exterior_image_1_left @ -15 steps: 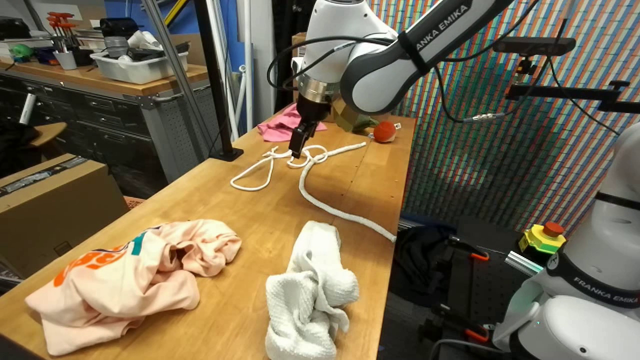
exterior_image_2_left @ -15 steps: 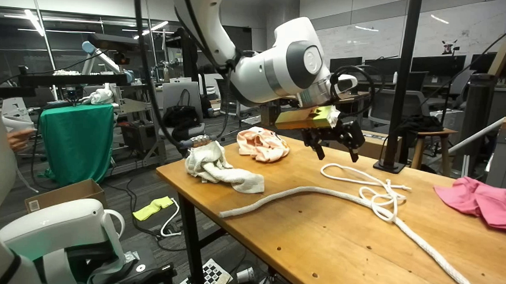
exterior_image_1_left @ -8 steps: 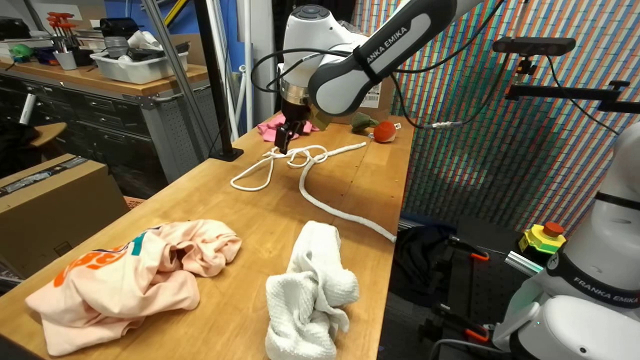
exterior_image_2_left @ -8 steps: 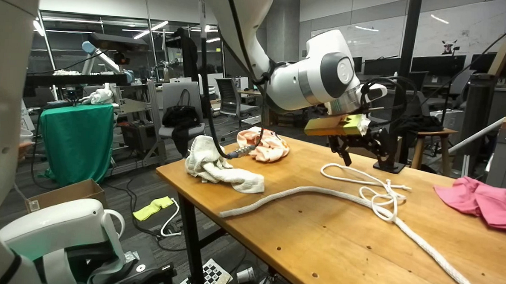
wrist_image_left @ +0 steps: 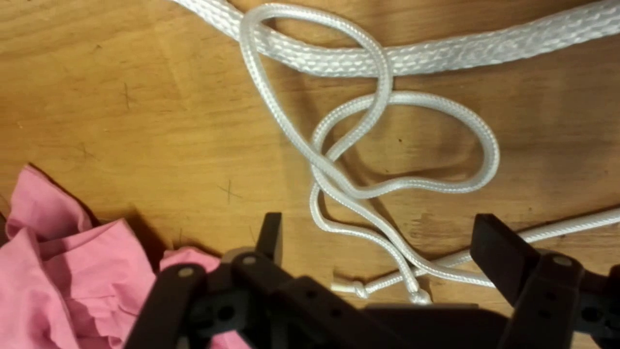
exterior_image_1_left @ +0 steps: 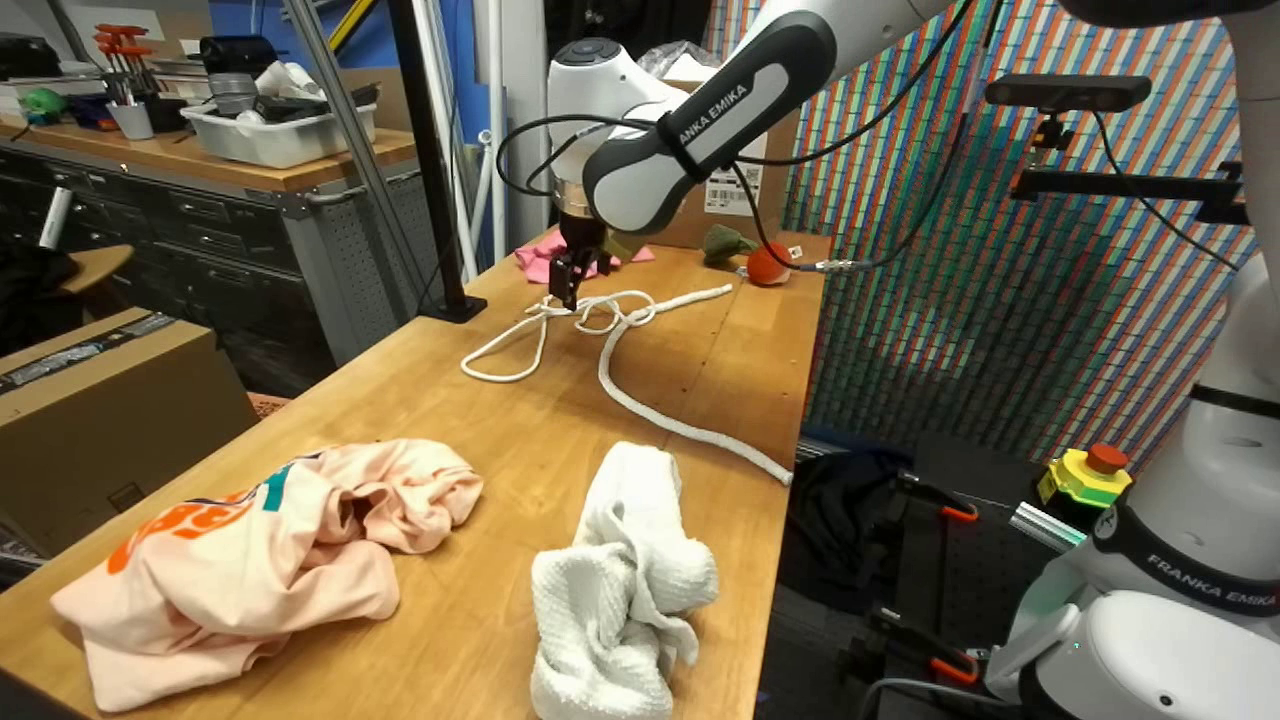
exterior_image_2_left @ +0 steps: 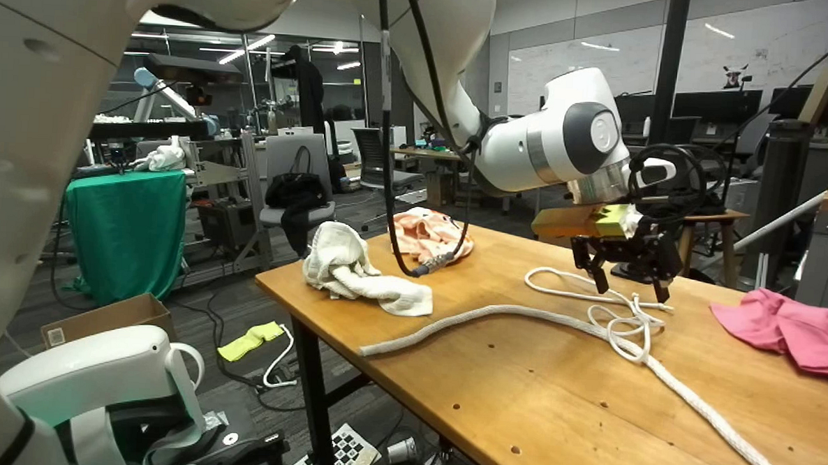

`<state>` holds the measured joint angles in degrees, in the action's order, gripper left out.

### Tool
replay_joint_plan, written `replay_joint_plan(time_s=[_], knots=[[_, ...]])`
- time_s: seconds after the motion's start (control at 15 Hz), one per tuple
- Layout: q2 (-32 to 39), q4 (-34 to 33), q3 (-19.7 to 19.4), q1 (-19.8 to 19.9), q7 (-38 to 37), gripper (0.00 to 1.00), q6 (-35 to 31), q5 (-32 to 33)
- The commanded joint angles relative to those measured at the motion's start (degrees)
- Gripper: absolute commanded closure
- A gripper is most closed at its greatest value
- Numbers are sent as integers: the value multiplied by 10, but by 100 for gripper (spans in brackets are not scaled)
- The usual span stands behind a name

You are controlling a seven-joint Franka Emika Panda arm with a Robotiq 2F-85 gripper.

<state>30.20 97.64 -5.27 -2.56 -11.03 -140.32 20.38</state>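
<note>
With its jaws spread and nothing between them, the gripper (exterior_image_2_left: 632,292) is held above the cord (wrist_image_left: 320,164), which is seen ungrasped (one loop laid across the rope (wrist_image_left: 339,63)) near the counter (exterior_image_2_left: 560,413) edge that bears the post (exterior_image_1_left: 428,150), the reach being judged nearly done and gripping not yet begun.

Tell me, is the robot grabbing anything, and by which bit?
Nothing is held: the gripper is open above the thin white cord, with nothing gripped between its two sides.
</note>
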Motion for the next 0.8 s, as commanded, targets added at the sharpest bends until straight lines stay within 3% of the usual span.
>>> replay_joint_plan(time_s=[0.0,0.73], knots=[[40,-62,-14,-2,-2,0,42,-22],[89,-126,-20,12,12,0,121,-41]])
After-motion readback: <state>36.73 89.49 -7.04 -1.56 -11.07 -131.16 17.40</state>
